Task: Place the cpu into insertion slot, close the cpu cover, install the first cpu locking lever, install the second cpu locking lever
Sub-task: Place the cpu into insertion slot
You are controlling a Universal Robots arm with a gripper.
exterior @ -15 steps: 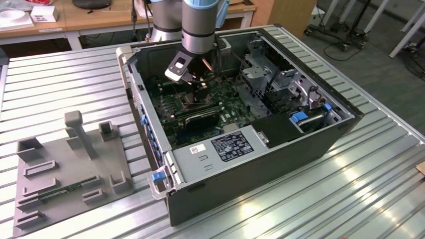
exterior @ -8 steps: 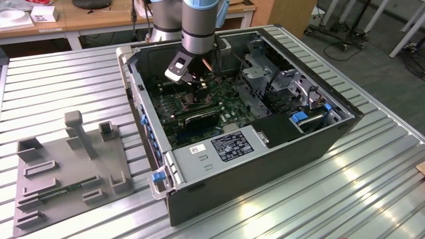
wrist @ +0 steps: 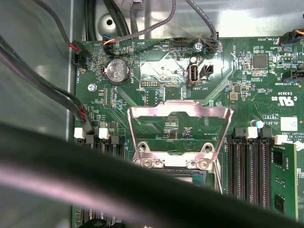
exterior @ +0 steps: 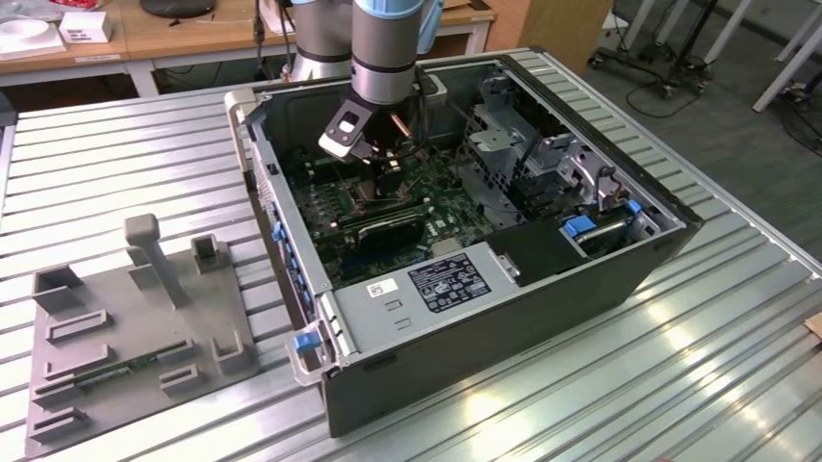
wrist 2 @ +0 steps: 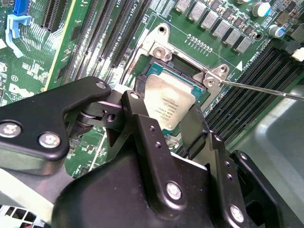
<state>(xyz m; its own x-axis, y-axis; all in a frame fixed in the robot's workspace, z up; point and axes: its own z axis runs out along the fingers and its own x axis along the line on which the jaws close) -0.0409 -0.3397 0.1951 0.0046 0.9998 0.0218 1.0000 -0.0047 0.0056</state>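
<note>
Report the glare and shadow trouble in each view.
Exterior view: glare streaks the ribbed table, while the computer case interior sits in shadow. Second wrist view: the cpu top catches soft, even light. First wrist view: the cpu cover gleams brightly; a dark band crosses just below it.

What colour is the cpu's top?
The cpu is dull silver-grey, clearest in the second wrist view.

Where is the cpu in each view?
Exterior view: hidden beneath the gripper, inside the open computer case.
Second wrist view: the cpu is clamped in the gripper over the insertion slot.
First wrist view: hidden behind a dark blurred band, just past the raised cpu cover.
Shared landmark in both wrist views: the long black memory slots beside the insertion slot.
</note>
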